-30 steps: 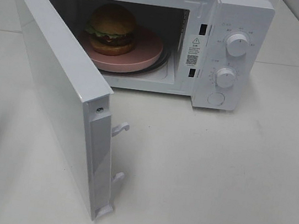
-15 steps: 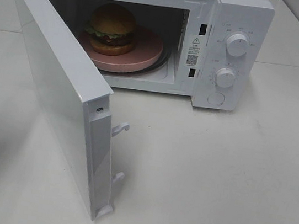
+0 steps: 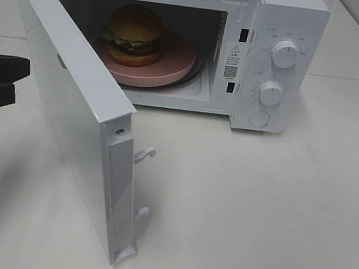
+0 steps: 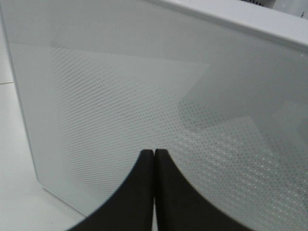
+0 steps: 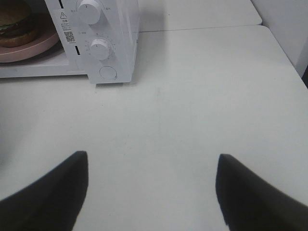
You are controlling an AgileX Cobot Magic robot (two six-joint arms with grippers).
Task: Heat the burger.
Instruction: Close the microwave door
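The burger (image 3: 135, 31) sits on a round pink plate (image 3: 176, 64) inside the white microwave (image 3: 293, 17), toward the left of the cavity. The microwave door (image 3: 64, 98) stands wide open, swung out toward the front left. My left gripper (image 3: 14, 82) hovers at the left edge, just outside the door's outer face. In the left wrist view my left gripper (image 4: 154, 153) is shut and empty, facing the dotted door panel (image 4: 144, 96). My right gripper (image 5: 151, 158) is open and empty over the bare table, right of the microwave. The burger (image 5: 17, 21) shows at that view's edge.
Two white knobs (image 3: 285, 53) (image 3: 271, 93) and a round button (image 3: 260, 118) sit on the microwave's right panel. Door latches (image 3: 144, 154) stick out from the door's free edge. The white table (image 3: 255, 212) stretches in front and to the right.
My left gripper has come into the exterior view from the left edge, beside the open door. Burger, plate and door have not moved.
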